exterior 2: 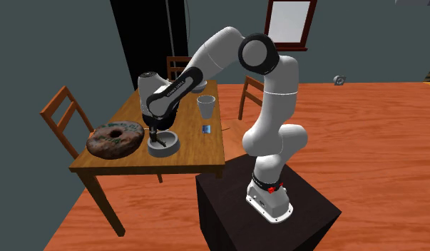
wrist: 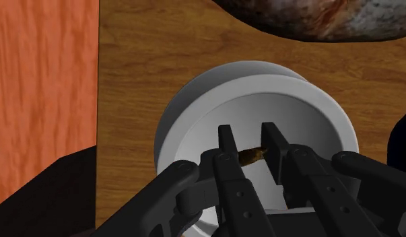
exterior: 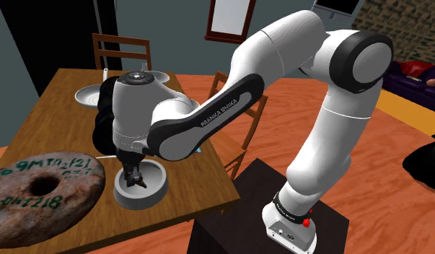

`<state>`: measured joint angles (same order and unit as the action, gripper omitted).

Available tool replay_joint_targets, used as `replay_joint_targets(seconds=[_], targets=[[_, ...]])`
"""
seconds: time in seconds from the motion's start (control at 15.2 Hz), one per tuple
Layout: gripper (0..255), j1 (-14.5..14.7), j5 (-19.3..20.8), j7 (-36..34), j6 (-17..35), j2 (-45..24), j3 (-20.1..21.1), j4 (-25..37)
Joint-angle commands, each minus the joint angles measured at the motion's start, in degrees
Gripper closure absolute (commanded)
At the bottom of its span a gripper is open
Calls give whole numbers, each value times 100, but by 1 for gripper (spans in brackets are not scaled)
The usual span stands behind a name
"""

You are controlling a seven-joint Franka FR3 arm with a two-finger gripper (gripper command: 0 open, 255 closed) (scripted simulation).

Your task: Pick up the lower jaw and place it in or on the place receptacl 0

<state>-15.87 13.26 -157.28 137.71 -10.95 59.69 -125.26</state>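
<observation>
Seemingly at the placing step, and reading from the shoulder view's left: a mottled stone ring [exterior: 42,189] lies flat at a corner of the wooden counter [exterior: 64,119], clear of the work. Just beside it, by the counter's edge nearest the stand [exterior: 230,225], sits a grey bowl [exterior: 159,189], which I take to be the receptacle. The claw [exterior: 134,180] hangs upright inside its rim, fingers clamped on a small brown piece, the lower jaw [wrist: 254,155]. Holding it low and near the middle makes sense: released here, it should drop only a little way and stay inside the walls. Whether it touches the bowl's floor I cannot tell.
</observation>
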Motion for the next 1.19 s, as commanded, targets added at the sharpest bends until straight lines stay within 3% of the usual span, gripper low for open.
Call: replay_joint_targets(seconds=[0.0,0.53,0.59,0.92,1.12], targets=[[255,104,256,-159,118,-200,-152,-99],[255,105,256,-159,118,-200,-153,-98],[0,106,261,-160,120,-205,-156,-98],[0,104,256,-159,118,-200,-153,-99],[0,-382,-652,468,-301,493,317,-14]])
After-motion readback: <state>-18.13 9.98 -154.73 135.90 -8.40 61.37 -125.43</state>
